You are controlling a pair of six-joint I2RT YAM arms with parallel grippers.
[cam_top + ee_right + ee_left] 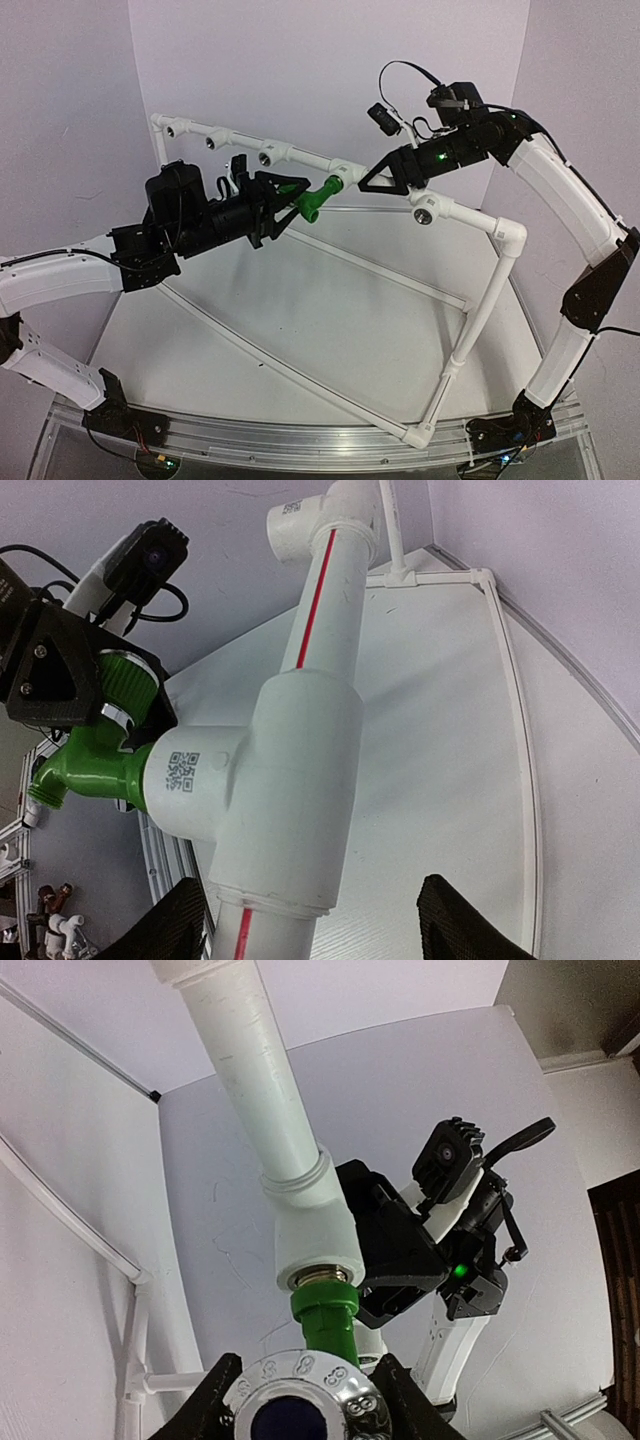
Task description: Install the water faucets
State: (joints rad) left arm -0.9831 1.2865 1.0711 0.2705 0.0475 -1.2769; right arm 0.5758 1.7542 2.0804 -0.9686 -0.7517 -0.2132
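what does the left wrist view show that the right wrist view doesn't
Only left wrist: the faucet's silver round end between that gripper's fingers, and the right wrist camera. Only right wrist: the QR label, the pipe's red stripe, the left wrist camera. Both: the green faucet in the mouth of the white tee fitting.

1. One green faucet is showing.
2. Two arms are reaching in: the left arm and the right arm.
3. Two tools are showing, one per arm: the left tool and the right tool.
4. Five white outlet fittings are sitting in one row along the raised pipe; four are showing open holes and one is carrying the faucet.
5. Two corner elbows are showing on the right: the upper elbow and the lower elbow.
6. One counter is carrying everything.
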